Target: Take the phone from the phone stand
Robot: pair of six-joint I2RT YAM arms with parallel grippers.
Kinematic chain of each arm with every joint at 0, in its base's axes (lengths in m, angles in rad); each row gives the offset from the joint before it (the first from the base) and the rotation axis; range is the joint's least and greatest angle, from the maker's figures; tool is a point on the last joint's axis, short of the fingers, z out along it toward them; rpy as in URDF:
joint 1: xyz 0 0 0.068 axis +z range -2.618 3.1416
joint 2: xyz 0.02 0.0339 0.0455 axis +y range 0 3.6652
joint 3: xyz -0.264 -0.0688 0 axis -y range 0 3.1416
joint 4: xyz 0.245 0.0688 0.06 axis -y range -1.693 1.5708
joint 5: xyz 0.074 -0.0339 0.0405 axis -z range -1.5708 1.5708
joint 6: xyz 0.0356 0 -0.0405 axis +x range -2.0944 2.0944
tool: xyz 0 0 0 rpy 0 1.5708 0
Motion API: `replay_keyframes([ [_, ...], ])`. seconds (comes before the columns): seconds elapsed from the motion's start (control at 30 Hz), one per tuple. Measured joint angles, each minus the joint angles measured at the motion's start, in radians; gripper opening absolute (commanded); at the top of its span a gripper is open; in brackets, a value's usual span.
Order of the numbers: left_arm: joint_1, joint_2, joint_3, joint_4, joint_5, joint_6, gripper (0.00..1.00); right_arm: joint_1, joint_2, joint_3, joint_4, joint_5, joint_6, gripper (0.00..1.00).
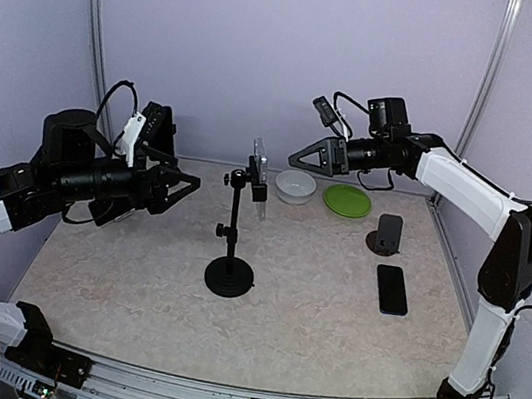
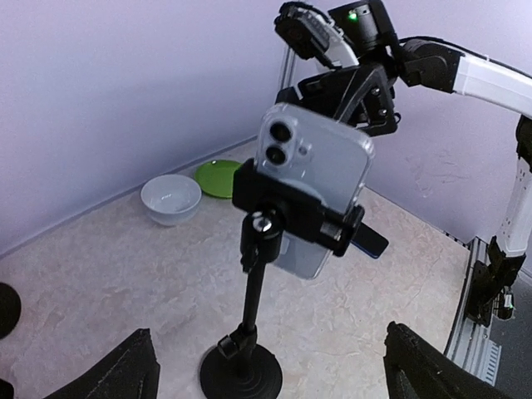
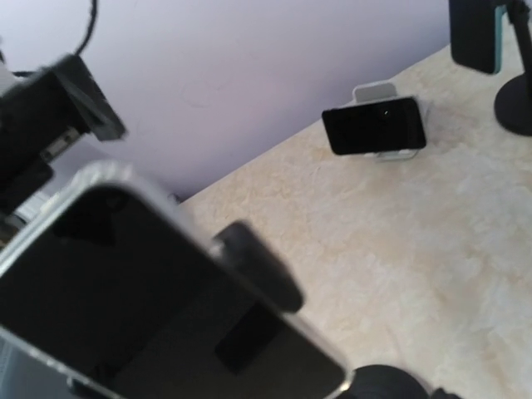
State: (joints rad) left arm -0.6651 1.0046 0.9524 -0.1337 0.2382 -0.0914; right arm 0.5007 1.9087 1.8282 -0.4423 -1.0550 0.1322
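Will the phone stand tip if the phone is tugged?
Probably top-heavy: the phone stand carries the phone high on a thin pole over a small round base. It may tilt or slide unless braced. Its clamp looks rigid.

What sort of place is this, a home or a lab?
Most likely a robotics lab test cell: a left arm and right arm bolted at the table edge, lilac walls boxing it in, and staged props: a phone clamped on a stand, a bowl, a plate.
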Motion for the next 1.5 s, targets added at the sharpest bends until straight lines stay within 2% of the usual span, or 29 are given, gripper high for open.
replay_keyframes([
  [0.13, -0.011, -0.032, -0.109, 0.014, -0.079, -0.106, 0.86, 0.008, 0.006, -0.006, -0.002, 0.001, 0.000, 0.83],
  [0.33, -0.050, -0.006, -0.250, 0.029, -0.169, -0.271, 0.75, 0.008, 0.006, -0.043, 0.012, 0.016, 0.015, 0.79],
  [0.47, -0.050, 0.012, -0.340, 0.060, -0.177, -0.378, 0.69, 0.008, 0.006, -0.097, 0.032, 0.036, 0.037, 0.77],
  [0.63, -0.048, 0.011, -0.472, 0.123, -0.176, -0.531, 0.68, 0.008, 0.014, -0.194, 0.054, 0.084, 0.098, 0.69],
  [0.83, -0.002, 0.020, -0.616, 0.233, -0.136, -0.694, 0.67, 0.020, 0.076, -0.254, 0.079, 0.130, 0.176, 0.67],
  [1.03, 0.024, 0.165, -0.629, 0.349, -0.052, -0.780, 0.66, 0.084, 0.165, -0.257, 0.082, 0.174, 0.223, 0.62],
  [1.27, -0.021, 0.350, -0.630, 0.507, 0.015, -0.860, 0.54, 0.146, 0.265, -0.255, 0.089, 0.203, 0.260, 0.56],
  [1.5, -0.046, 0.478, -0.627, 0.648, 0.025, -0.938, 0.45, 0.151, 0.350, -0.237, 0.123, 0.215, 0.305, 0.50],
])
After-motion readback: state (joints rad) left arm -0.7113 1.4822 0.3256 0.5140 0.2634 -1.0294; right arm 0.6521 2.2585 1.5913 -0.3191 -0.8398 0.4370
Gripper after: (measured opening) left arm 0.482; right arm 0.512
